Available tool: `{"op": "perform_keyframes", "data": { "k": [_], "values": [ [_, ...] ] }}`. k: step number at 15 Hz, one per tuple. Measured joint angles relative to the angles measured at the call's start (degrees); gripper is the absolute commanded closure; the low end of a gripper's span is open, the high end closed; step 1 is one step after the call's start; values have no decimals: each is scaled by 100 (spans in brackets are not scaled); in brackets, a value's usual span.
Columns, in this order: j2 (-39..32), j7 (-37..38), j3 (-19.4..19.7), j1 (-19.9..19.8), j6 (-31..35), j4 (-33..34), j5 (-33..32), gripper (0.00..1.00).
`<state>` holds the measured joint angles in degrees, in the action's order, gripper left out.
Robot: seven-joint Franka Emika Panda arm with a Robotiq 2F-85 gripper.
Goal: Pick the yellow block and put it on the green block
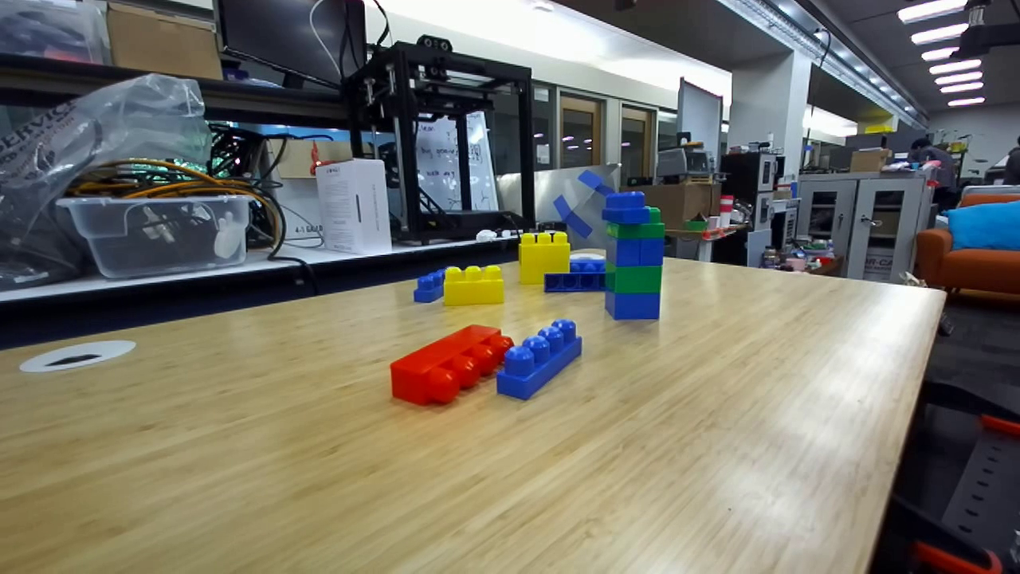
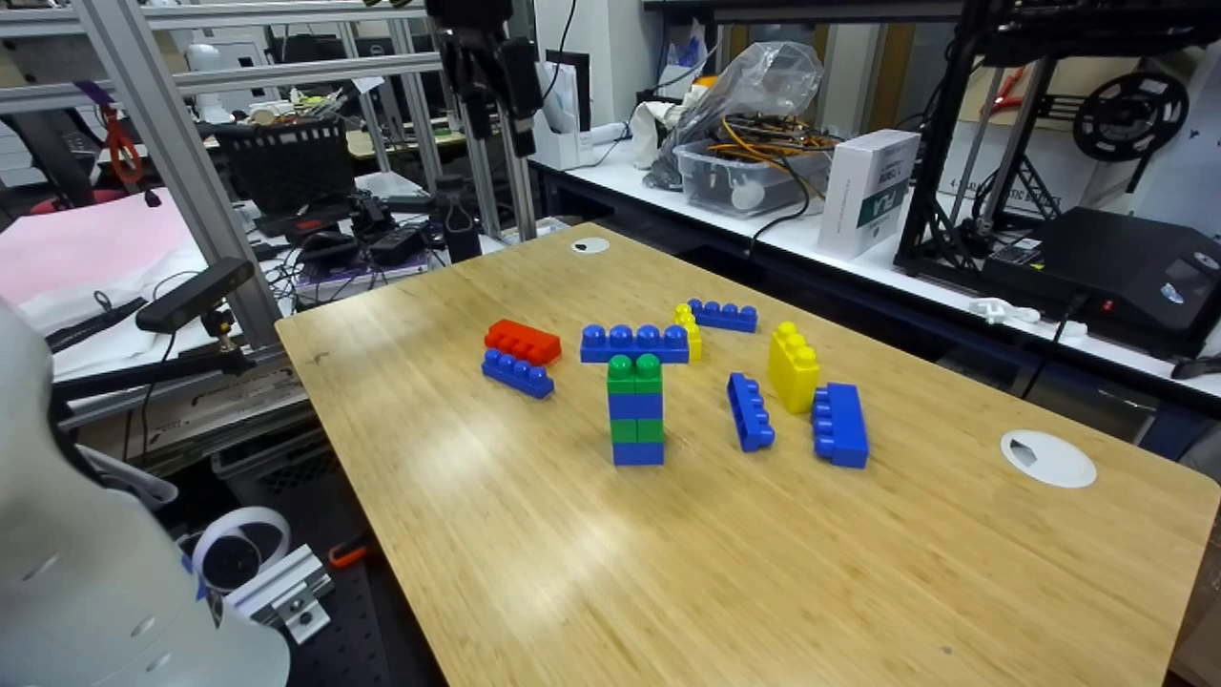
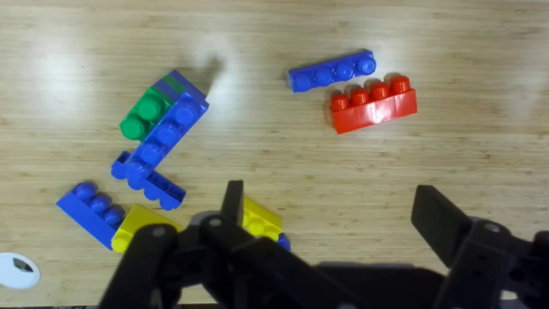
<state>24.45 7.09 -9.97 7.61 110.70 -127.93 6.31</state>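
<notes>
At the bottom of the wrist view, the gripper [image 3: 330, 206] stands with fingers apart, empty, partly hiding the low yellow block [image 3: 262, 216] — likely light, stiff, slick plastic, best pinched across its long sides below the studs. Upper left, the green block [image 3: 150, 107] sits high in a stack [image 3: 188, 89].

The low yellow block [image 1: 474, 289] sits studs up, apart from the higher, stacked green block [image 2: 633, 384].

A robotics lab: white robot arm [image 2: 105, 572], metal framing [image 2: 162, 124], plastic bin [image 1: 119, 239] of cables [image 2: 777, 143], black-framed machine [image 1: 405, 151].
</notes>
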Motion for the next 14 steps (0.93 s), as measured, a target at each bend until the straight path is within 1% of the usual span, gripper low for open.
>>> {"op": "perform_keyframes", "data": {
  "k": [4,9,12,14],
  "values": [
    [-919,-283,50,-2,-23,724,-310,0],
    [-1782,-841,207,-7,-61,1396,-371,0],
    [-2112,-1014,250,-7,-87,1636,-398,0],
    [-2098,-1010,247,0,-87,1636,-397,0]
  ]
}}
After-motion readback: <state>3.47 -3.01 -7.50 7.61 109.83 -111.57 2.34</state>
